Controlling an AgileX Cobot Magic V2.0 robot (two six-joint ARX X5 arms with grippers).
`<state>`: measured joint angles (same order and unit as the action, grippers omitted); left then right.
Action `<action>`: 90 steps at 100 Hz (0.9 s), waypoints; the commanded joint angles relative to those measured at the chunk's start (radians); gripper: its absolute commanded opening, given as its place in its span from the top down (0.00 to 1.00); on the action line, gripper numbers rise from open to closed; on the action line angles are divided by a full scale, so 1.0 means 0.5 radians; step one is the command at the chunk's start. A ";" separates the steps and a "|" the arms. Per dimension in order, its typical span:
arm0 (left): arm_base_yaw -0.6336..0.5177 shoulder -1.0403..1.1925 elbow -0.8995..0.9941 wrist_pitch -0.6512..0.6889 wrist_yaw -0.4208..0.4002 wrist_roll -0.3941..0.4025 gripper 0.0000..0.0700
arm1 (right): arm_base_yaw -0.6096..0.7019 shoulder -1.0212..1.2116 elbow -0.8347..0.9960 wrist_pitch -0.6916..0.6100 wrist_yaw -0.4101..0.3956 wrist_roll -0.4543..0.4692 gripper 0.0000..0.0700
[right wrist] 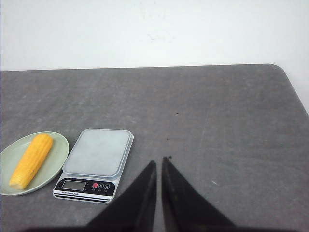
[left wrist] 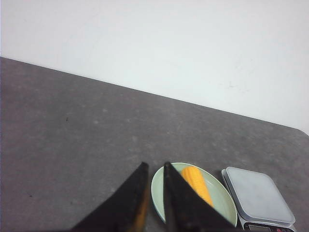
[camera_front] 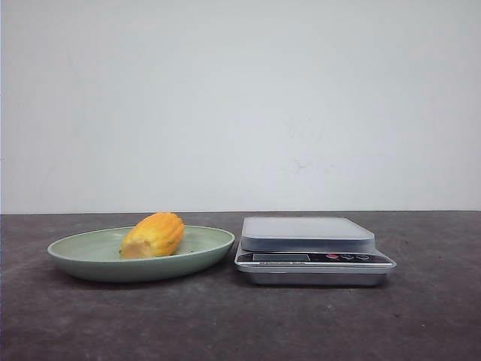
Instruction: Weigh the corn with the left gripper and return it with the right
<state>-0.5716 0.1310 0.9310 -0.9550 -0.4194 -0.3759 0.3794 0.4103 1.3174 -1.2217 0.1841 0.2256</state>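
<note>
The corn (camera_front: 154, 235), a stubby yellow-orange cob with a pale cut end, lies on a pale green plate (camera_front: 207, 242) at the left of the table. In the left wrist view the corn (left wrist: 197, 182) shows on the plate (left wrist: 225, 203), partly behind one finger. My left gripper (left wrist: 155, 165) hangs well above the table, short of the plate, shut, with only a narrow slit between its empty fingers. My right gripper (right wrist: 160, 160) is shut and empty too, high above the bare table to the right of the scale (right wrist: 99, 152). Neither gripper appears in the front view.
A silver kitchen scale (camera_front: 308, 233) with a flat empty platform stands right beside the plate, display and buttons facing the robot. The tabletop is dark grey; a white wall stands behind it. The table's rounded far-right corner (right wrist: 277, 67) shows.
</note>
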 commanded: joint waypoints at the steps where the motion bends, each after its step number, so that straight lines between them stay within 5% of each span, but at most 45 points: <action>1: 0.000 0.005 0.016 0.011 0.001 0.034 0.98 | 0.007 0.007 0.021 0.021 0.002 0.018 0.99; 30: 0.555 -0.007 -0.192 0.233 -0.007 0.104 0.98 | 0.007 0.007 0.023 0.033 0.001 0.018 0.99; 50: 0.990 -0.051 -0.688 0.755 0.494 0.169 0.98 | 0.007 0.007 0.023 0.033 0.002 0.018 0.99; 65: 1.080 -0.104 -1.132 1.170 0.739 0.317 0.98 | 0.007 0.007 0.023 0.032 0.002 0.018 0.99; 90: 1.081 -0.255 -1.659 1.583 0.742 0.378 0.98 | 0.007 0.007 0.023 0.032 0.002 0.018 0.99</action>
<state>-0.0330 0.0113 0.1215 -0.2054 -0.0517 -0.2165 0.3794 0.4103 1.3174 -1.2182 0.1841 0.2256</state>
